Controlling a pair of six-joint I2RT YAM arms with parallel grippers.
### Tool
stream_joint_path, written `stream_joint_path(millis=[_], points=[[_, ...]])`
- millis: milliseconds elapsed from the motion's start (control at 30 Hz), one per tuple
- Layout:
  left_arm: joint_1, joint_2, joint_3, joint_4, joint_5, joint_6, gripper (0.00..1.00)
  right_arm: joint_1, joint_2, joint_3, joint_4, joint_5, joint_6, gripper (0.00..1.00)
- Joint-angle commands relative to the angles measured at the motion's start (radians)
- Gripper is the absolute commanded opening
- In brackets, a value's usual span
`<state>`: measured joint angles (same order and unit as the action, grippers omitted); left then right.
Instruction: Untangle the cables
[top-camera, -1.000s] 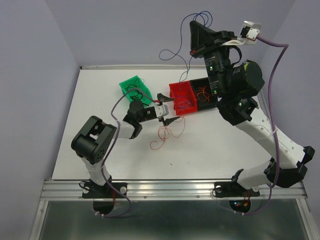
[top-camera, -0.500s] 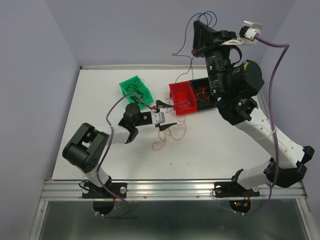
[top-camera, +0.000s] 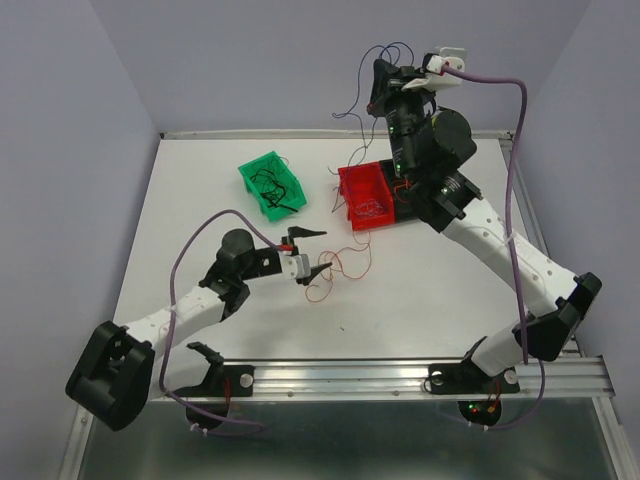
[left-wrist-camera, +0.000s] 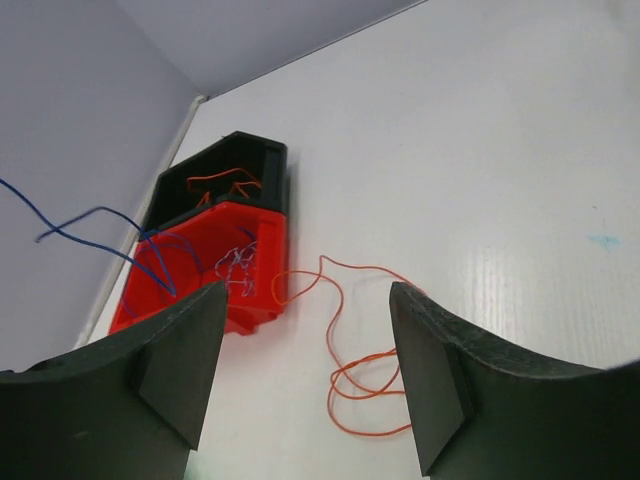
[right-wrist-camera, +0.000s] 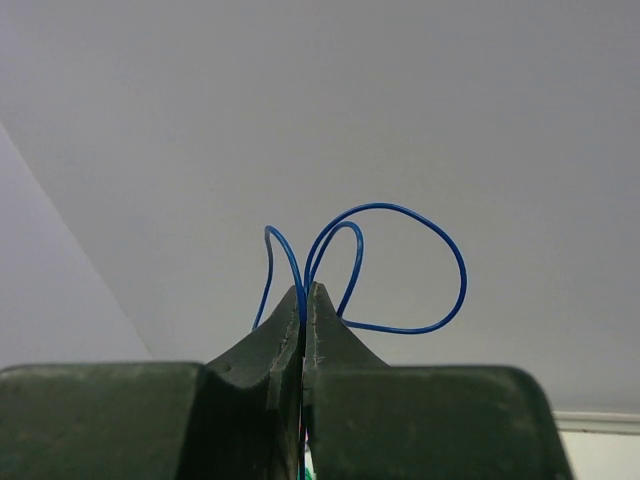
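My left gripper (top-camera: 312, 250) is open and empty, low over the table, facing a loose orange-red wire (top-camera: 335, 270) that lies curled on the white surface; the wire shows between the fingers in the left wrist view (left-wrist-camera: 350, 375). My right gripper (top-camera: 385, 72) is raised high above the bins and is shut on a blue wire (right-wrist-camera: 390, 265), whose loops stick out past the fingertips. Blue strands hang from it down toward the red bin (top-camera: 345, 185), which holds blue-purple wires (left-wrist-camera: 235, 265). The black bin (left-wrist-camera: 268, 160) to the right of it holds orange wires.
A green bin (top-camera: 252, 172) with black wires stands at the back left of the table. The red and black bins stand side by side at back centre. The metal rail (top-camera: 340, 375) runs along the table's near edge.
My left gripper has closed slightly and drawn back toward the near left. My right arm has swung left with the blue wire, still held high.
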<state>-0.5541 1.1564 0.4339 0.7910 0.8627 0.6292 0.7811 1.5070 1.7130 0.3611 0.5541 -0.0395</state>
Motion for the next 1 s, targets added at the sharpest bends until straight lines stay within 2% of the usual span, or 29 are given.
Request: stream_joint_path(millis=[0, 100, 200, 500, 700, 967], points=[[0.008, -0.112, 0.016, -0.084, -0.149, -0.023, 0.77, -0.057, -0.010, -0.050, 0.041, -0.036, 0.075, 0.01], [0.006, -0.159, 0.016, -0.104, -0.293, -0.055, 0.78, -0.088, 0.007, -0.075, 0.041, -0.057, 0.104, 0.00], [0.014, -0.161, 0.019, -0.110, -0.358, -0.075, 0.78, -0.103, 0.035, -0.082, 0.044, -0.060, 0.118, 0.01], [0.025, -0.127, 0.025, -0.113, -0.367, -0.083, 0.78, -0.204, 0.108, -0.104, 0.047, -0.121, 0.205, 0.01], [0.025, -0.136, 0.022, -0.114, -0.364, -0.079, 0.78, -0.286, 0.121, -0.185, 0.067, -0.187, 0.297, 0.01], [0.026, -0.135, 0.020, -0.116, -0.361, -0.079, 0.78, -0.312, 0.139, -0.276, 0.111, -0.218, 0.323, 0.01]])
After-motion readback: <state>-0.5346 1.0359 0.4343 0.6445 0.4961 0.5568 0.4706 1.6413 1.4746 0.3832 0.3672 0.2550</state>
